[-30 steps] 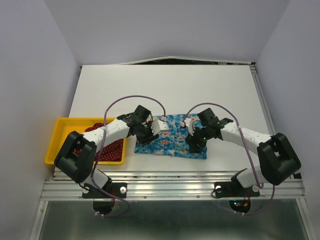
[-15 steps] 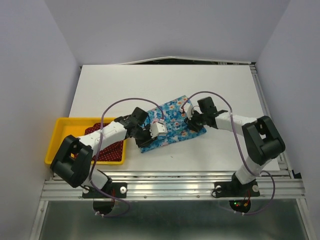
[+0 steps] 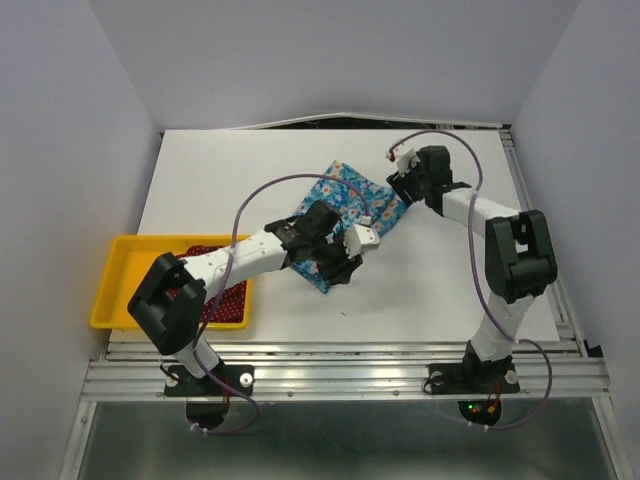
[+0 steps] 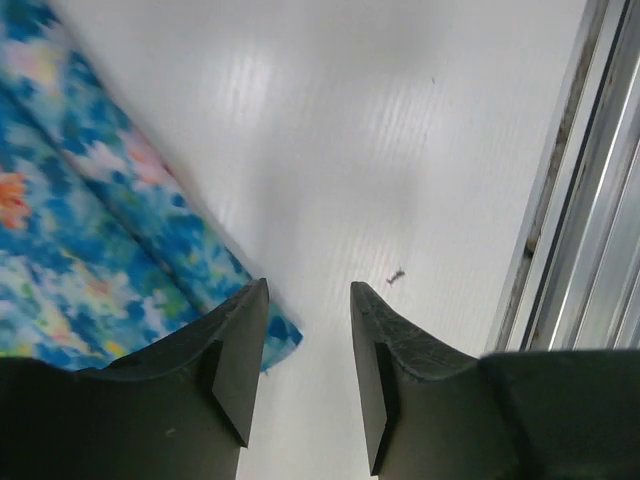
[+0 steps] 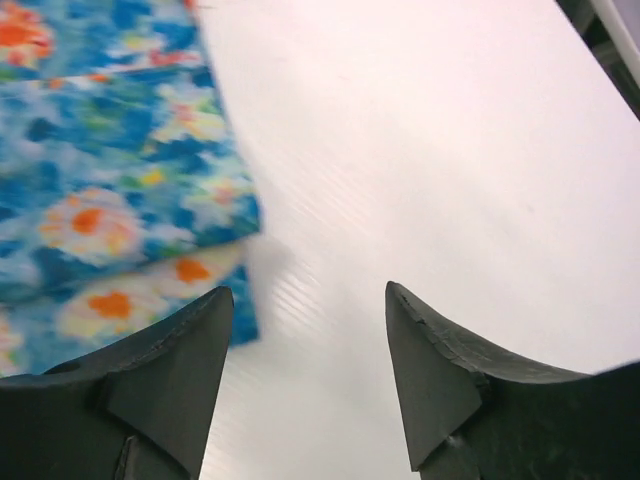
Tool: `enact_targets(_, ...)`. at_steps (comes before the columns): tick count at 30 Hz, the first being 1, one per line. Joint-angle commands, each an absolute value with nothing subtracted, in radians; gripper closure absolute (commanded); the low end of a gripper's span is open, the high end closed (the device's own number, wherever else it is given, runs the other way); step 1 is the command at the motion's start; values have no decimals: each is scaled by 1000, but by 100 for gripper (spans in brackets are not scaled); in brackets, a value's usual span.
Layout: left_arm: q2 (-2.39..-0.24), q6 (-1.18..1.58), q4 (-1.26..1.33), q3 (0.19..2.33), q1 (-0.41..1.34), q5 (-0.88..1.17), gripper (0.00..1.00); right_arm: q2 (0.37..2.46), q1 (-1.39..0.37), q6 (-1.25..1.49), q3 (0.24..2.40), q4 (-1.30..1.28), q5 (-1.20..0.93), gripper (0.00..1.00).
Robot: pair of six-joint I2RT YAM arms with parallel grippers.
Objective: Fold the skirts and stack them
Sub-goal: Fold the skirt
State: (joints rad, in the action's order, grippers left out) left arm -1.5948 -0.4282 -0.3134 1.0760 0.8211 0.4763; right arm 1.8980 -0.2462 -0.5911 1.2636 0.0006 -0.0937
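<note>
The blue flowered skirt [image 3: 345,192] lies folded in a diagonal strip on the white table. My left gripper [image 3: 338,270] is open and empty at the strip's near end; in the left wrist view the skirt's corner [image 4: 90,220] lies just beside my left finger, and the gripper [image 4: 308,290] holds nothing. My right gripper [image 3: 397,192] is open and empty at the strip's far right edge; in the right wrist view the skirt [image 5: 100,150] lies to the left of the gripper [image 5: 310,290]. The dark red skirt [image 3: 228,302] lies in the yellow tray, partly hidden by my left arm.
The yellow tray [image 3: 120,255] stands at the near left of the table. A metal rail [image 3: 350,365] runs along the near edge and shows in the left wrist view [image 4: 590,200]. A small dark speck [image 4: 397,277] lies on the table near my left gripper.
The blue skirt has turned from lying crosswise near the front to a diagonal farther back. My right gripper moved back and right; my left gripper moved right.
</note>
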Motion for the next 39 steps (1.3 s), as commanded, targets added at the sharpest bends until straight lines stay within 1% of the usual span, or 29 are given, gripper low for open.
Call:
enact_targets(1, -1511, -279, -241, 1150, 764, 431, 46, 1737, -175, -455, 1209, 3, -84, 29)
enact_targets(3, -1526, -238, -239, 1164, 758, 346, 45, 1689, -163, -376, 1164, -90, -109, 29)
enact_targets(5, -1575, -221, -259, 1189, 756, 266, 45, 1625, -163, -225, 1137, -185, -202, 29)
enact_targets(6, -1594, -225, -268, 1195, 756, 253, 46, 1608, -163, -169, 1120, -204, -243, 29)
enact_targets(7, -1624, -230, -276, 1195, 756, 235, 47, 1586, -163, -61, 1082, -230, -337, 29)
enact_targets(11, -1681, -223, -270, 1190, 758, 190, 47, 1606, -163, 199, 1003, -226, -495, 30)
enact_targets(13, -1693, -210, -250, 1187, 756, 175, 48, 1635, -163, 246, 979, -218, -540, 30)
enact_targets(21, -1766, -193, -242, 1210, 755, 69, 50, 1762, -163, 498, 901, -11, -624, 33)
enact_targets(23, -1781, -210, -247, 1213, 756, 80, 52, 1798, -163, 543, 891, 54, -634, 33)
enact_targets(25, -1789, -222, -250, 1215, 756, 97, 54, 1816, -163, 558, 881, 77, -637, 34)
enact_targets(26, -1792, -229, -253, 1212, 756, 112, 58, 1841, -163, 569, 881, 86, -638, 34)
enact_targets(28, -1795, -233, -253, 1206, 756, 142, 60, 1883, -163, 575, 891, 89, -640, 35)
enact_targets(30, -1795, -230, -252, 1201, 756, 159, 60, 1910, -163, 578, 899, 97, -641, 36)
enact_targets(32, -1799, -232, -252, 1197, 756, 188, 59, 1940, -163, 586, 911, 107, -644, 40)
enact_targets(33, -1801, -232, -253, 1195, 756, 195, 63, 1948, -163, 589, 911, 112, -644, 43)
enact_targets(34, -1801, -232, -255, 1195, 756, 202, 70, 1954, -163, 594, 911, 117, -644, 49)
enact_targets(35, -1802, -233, -259, 1196, 756, 216, 82, 1960, -163, 595, 911, 123, -646, 53)
enact_targets(36, -1801, -235, -261, 1195, 758, 222, 87, 1970, -163, 598, 911, 124, -647, 55)
enact_targets(37, -1799, -236, -265, 1196, 758, 229, 92, 1973, -163, 597, 911, 126, -649, 61)
enact_targets(38, -1790, -242, -273, 1197, 759, 236, 99, 1976, -163, 597, 914, 124, -646, 64)
enact_targets(39, -1783, -244, -275, 1197, 761, 236, 100, 1979, -163, 597, 914, 124, -643, 70)
